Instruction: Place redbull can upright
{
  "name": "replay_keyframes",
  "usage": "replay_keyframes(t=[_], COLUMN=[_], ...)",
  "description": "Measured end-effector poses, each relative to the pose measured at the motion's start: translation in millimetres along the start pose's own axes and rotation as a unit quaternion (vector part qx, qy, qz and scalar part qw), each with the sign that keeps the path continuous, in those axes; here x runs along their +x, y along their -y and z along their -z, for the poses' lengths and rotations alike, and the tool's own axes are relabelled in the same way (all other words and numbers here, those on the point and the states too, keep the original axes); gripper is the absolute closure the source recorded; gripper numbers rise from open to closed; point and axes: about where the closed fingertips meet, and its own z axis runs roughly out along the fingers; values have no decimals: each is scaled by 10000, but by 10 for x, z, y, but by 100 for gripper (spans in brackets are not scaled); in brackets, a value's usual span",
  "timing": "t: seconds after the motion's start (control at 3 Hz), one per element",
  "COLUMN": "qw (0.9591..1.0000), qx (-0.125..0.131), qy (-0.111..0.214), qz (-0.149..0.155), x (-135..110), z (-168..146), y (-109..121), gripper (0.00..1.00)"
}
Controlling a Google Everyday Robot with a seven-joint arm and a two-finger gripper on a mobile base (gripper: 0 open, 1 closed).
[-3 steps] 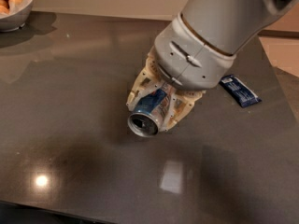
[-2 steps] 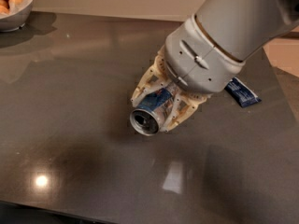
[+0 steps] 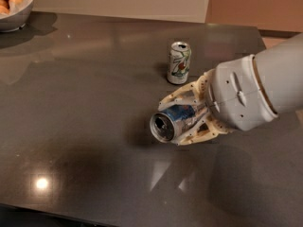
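While the arm reaches in from the right edge of the dark table (image 3: pixel 80 108), I see the gripper (image 3: pixel 176 123) clenched around the redbull can (image 3: pixel 183 115). The can lies sideways between its cream fingers (image 3: pixel 176 98), silver end toward the near-left corner. A white-and-green can (image 3: pixel 179 63) stands upright beyond it, toward the far edge, and a bowl (image 3: pixel 15 21) sits at the far-left corner.

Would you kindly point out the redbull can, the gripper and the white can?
redbull can (image 3: pixel 183 116): camera view, blue side wall.
gripper (image 3: pixel 169 125): camera view, midway between fingertips, around the redbull can.
white can (image 3: pixel 180 63): camera view, middle of side.
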Motion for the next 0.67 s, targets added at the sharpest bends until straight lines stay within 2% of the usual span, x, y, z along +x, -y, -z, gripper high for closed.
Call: replay_keyframes(t=[0.33,0.67], qw=[9955,9956], qx=[590,585], qy=[98,96], qz=[-734,-729], x=[135,133], z=[-12,-12], y=[14,13], gripper=[100,100])
